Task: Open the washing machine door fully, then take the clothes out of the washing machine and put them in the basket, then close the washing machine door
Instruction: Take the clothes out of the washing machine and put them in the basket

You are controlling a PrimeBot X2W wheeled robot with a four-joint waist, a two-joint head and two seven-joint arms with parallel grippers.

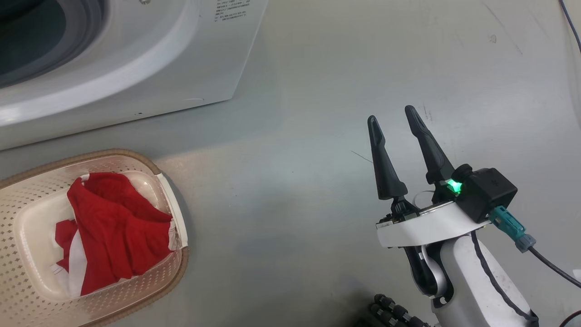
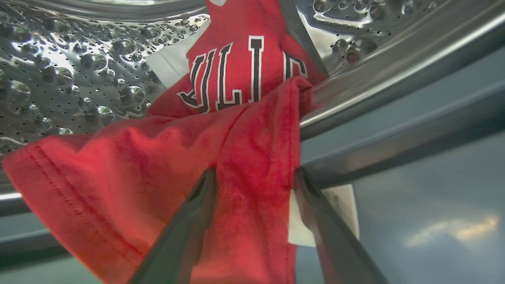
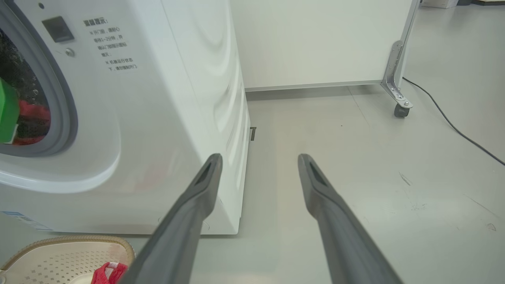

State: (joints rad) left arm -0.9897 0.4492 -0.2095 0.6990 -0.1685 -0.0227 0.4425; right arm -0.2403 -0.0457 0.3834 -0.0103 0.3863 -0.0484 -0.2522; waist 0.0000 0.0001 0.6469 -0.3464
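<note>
Both grippers with jaws spread wide

The right gripper (image 1: pixel 392 114) points up and a little left in the head view, its two dark fingers (image 1: pixel 383 163) parted. It sits on a white wrist plate (image 1: pixel 422 229) above the pale forearm (image 1: pixel 481 281). The left gripper (image 2: pixel 254 175) holds its fingers equally wide apart.

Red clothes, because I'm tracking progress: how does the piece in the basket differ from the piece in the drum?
The piece in the basket lies crumpled on the bottom of the basket. The piece in the drum drapes across the lip of the drum, between the left gripper's open fingers. The piece in the drum shows black, white-edged letters, while the piece in the basket shows only white trim. Both are bright red.
</note>
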